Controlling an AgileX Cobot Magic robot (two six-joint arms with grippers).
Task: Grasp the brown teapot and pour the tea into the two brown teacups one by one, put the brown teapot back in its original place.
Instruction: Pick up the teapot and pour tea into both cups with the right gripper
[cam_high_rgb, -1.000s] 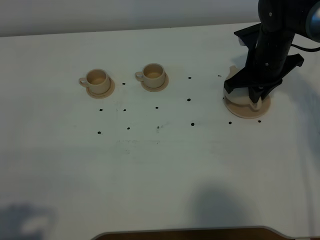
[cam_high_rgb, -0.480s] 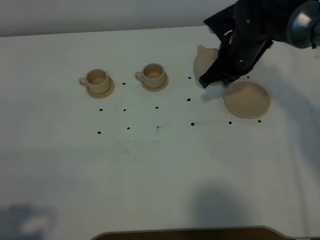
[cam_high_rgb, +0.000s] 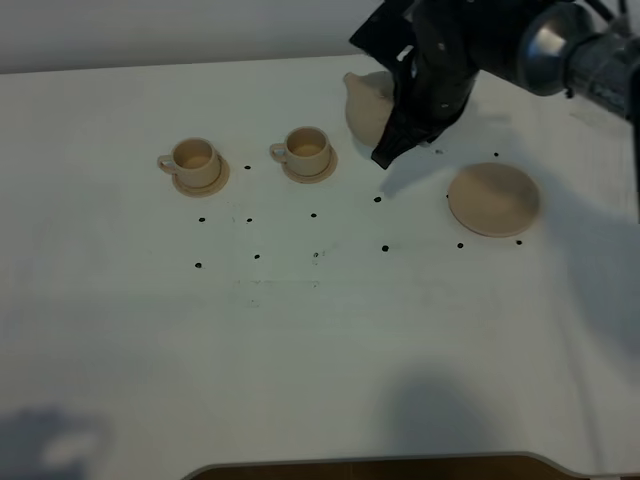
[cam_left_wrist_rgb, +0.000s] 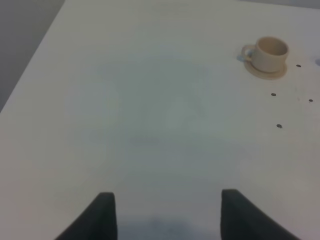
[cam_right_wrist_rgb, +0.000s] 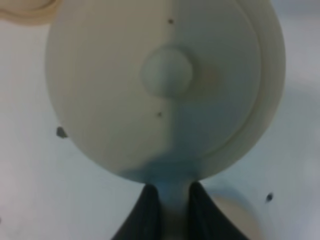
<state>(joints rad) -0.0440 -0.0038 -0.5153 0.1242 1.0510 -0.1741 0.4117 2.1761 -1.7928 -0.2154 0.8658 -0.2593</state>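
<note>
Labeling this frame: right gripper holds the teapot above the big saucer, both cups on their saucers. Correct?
No. Exterior high view shows the teapot, held by the right gripper, beside the big saucer, toward the cups, not above it. Cups are on their saucers.

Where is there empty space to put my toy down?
The near half of the table, in front of both teacups and the big saucer, is bare. It's crowded between the right-hand teacup and saucer, where the held teapot hangs.
</note>
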